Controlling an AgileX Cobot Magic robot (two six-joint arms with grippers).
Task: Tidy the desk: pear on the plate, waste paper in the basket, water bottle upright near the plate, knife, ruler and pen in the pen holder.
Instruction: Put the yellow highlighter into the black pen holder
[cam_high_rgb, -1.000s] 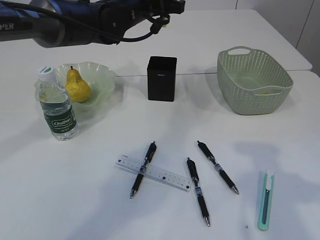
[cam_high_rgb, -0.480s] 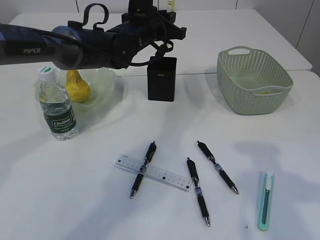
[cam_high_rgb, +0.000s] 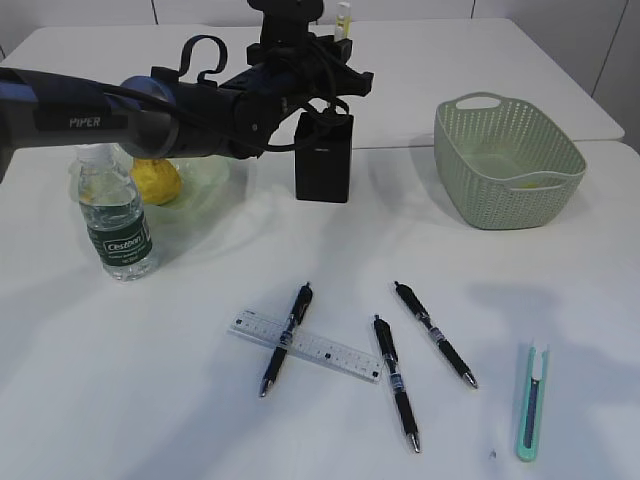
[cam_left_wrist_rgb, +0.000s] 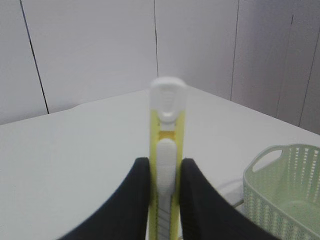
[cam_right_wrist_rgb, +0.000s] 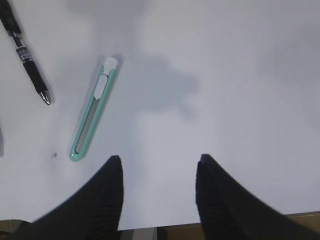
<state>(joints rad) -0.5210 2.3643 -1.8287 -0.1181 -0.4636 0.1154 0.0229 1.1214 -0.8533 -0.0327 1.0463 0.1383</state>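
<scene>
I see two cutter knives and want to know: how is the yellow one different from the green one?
The yellow-and-white utility knife stands upright, pinched in the left gripper above the black pen holder; the teal-green utility knife lies flat on the white table, untouched. They differ in colour too. Both are slim plastic cutters with a white slider.

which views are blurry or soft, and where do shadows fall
Left wrist view: the yellow knife held in the left hand is soft, its white cap blurred, while the basket behind looks sharper. Right wrist view: the right hand's fingers are out of focus, the green knife crisp, with a diffuse arm shadow on the table. Exterior view: sharp, with soft shadows.
</scene>
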